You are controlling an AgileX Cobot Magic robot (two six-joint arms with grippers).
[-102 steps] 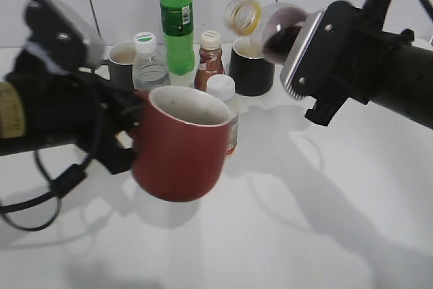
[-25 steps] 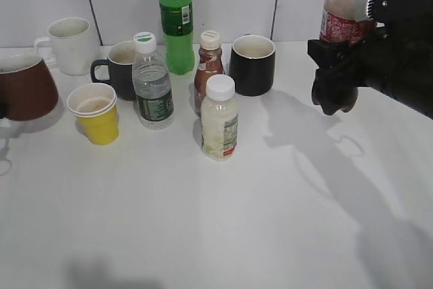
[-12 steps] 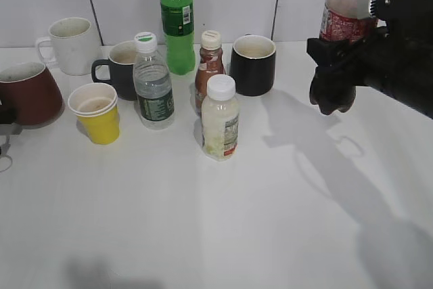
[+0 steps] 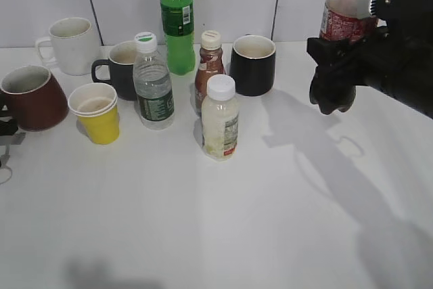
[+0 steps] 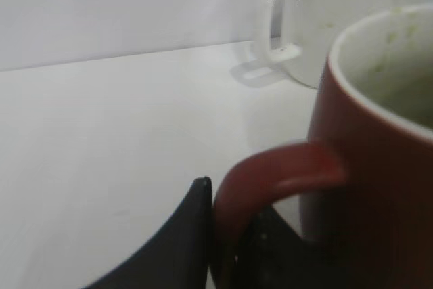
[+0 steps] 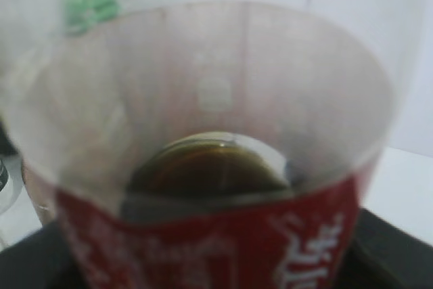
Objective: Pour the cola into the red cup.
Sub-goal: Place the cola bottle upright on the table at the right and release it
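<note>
- At the right edge of the bench, the right tool [image 4: 338, 65] is closed around the cola bottle [image 4: 346, 5], upright, held at the label.
- The bottle looks light, thin and slippery; I judge a firm hold at the label is best.
- The left tool [image 5: 226, 235] pinches the handle of the red cup [image 4: 30, 96], which stands at far left; it is stiff, heavy, breakable.

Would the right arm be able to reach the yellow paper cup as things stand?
Probably not yet: the right gripper is shut on the cola bottle, and the water bottle and white-capped bottle stand between it and the yellow paper cup.
</note>
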